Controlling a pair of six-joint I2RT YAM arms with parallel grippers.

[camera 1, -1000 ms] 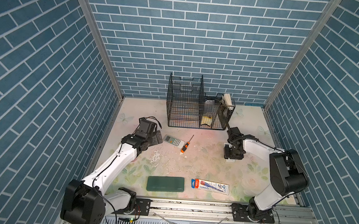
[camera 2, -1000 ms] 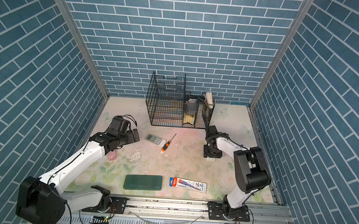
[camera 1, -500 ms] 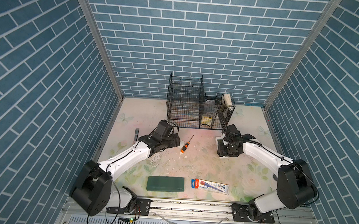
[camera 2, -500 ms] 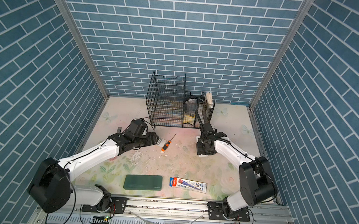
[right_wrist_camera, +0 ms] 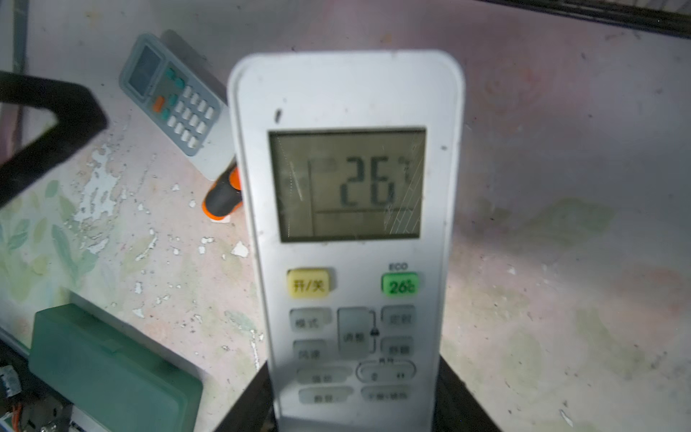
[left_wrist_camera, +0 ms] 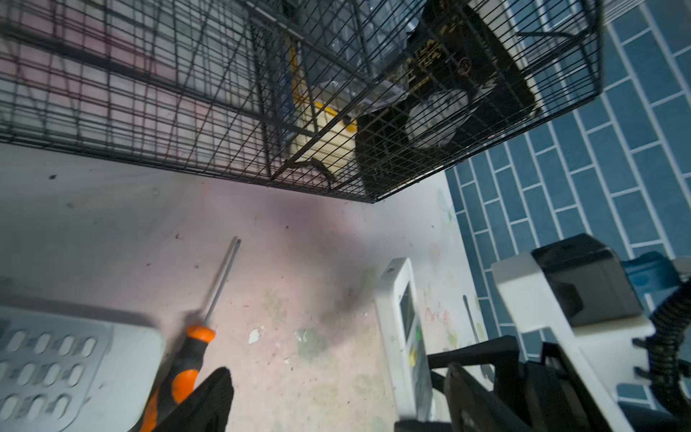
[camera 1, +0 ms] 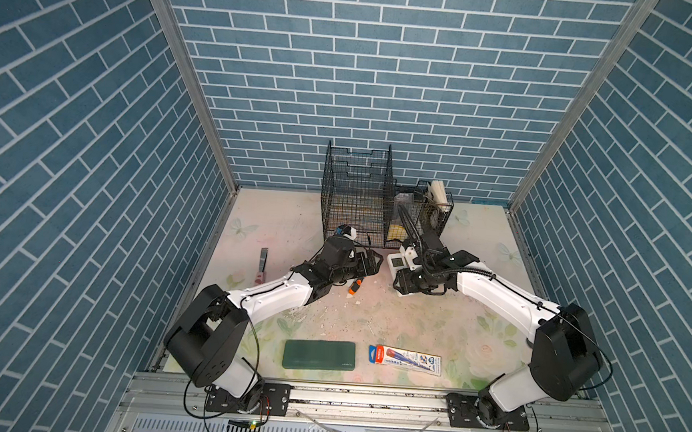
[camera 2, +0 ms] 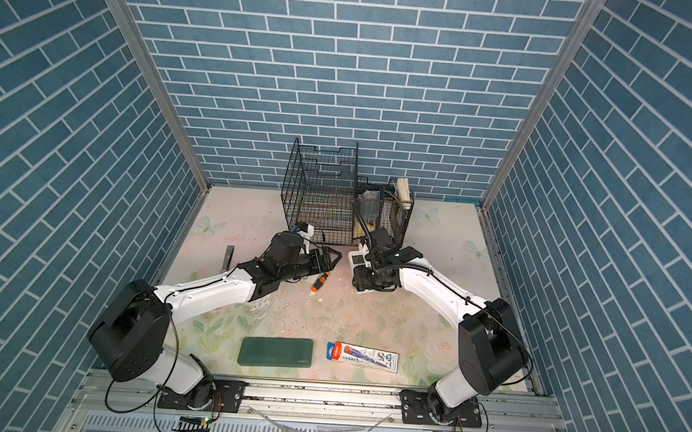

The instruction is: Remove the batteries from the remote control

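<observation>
My right gripper (right_wrist_camera: pixel 351 406) is shut on the lower end of a white remote control (right_wrist_camera: pixel 347 179) and holds it off the table; its screen reads 26. In both top views the remote control (camera 1: pixel 396 263) is at mid-table, in front of the wire cage. My left gripper (camera 1: pixel 375 264) stands open just left of it, nothing between its fingers (left_wrist_camera: pixel 203 402). The left wrist view shows the remote control (left_wrist_camera: pixel 405 329) edge-on, close to one finger. A second, grey-blue remote (right_wrist_camera: pixel 172 101) lies flat beside an orange-and-black screwdriver (camera 1: pixel 355 286). The batteries are out of view.
A black wire cage (camera 1: pixel 356 192) and a wire basket with items (camera 1: pixel 423 214) stand at the back. Near the front edge lie a green case (camera 1: pixel 319 353) and a flat printed box (camera 1: pixel 405 359). A dark strip (camera 1: pixel 263 259) lies at the left by the wall.
My left arm has swung from the left side to the middle, leaving the dark strip on the table. My right gripper has carried the white remote leftward to meet it.
</observation>
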